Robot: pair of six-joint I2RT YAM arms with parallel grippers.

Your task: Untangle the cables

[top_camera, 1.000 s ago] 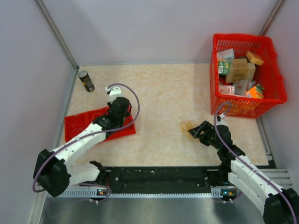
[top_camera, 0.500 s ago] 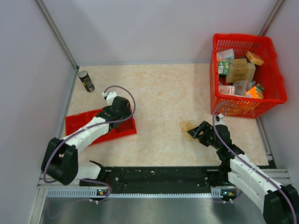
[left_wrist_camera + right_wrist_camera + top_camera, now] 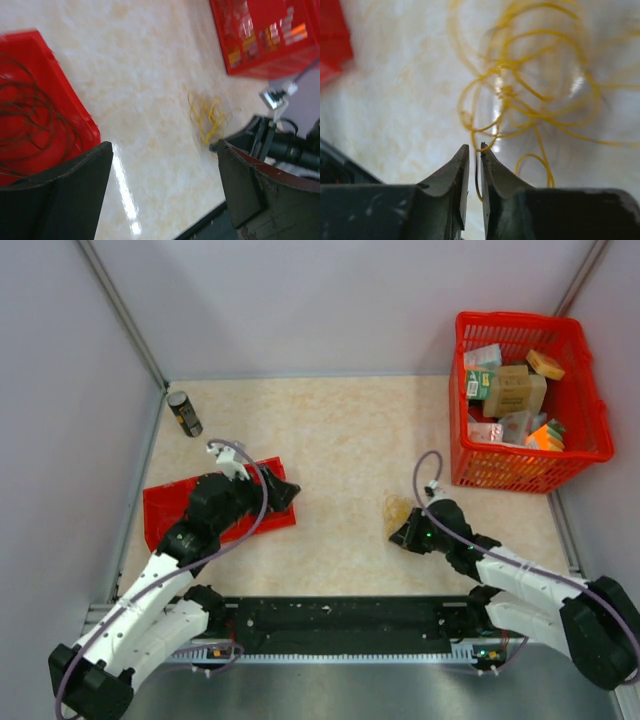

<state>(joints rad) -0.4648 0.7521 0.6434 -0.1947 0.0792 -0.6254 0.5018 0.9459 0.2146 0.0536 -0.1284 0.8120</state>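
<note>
Your right claw [image 3: 474,148] was all but pressed together, strand of yellow wires [image 3: 506,92] in gap. Bundle lay straight ahead, upper middle of frame, on surface [image 3: 395,100]. Left claw [image 3: 164,146] was spread wide, farther off, by brown wires [image 3: 45,107] in red tray [image 3: 82,122].

Soft, even light falls from overhead, so the beige marbled surface [image 3: 350,430] looks bright from above, and the arms throw only faint, short shadows on it. From the left wrist everything is smeared. The red plastic basket [image 3: 260,35] is a blur, and a white streak of glare runs across the glossy top. From the right wrist the thin yellow wires [image 3: 520,95] go soft farther off, with pale glints among them. The right end effector [image 3: 474,146] sits dark and underlit in front.
</note>
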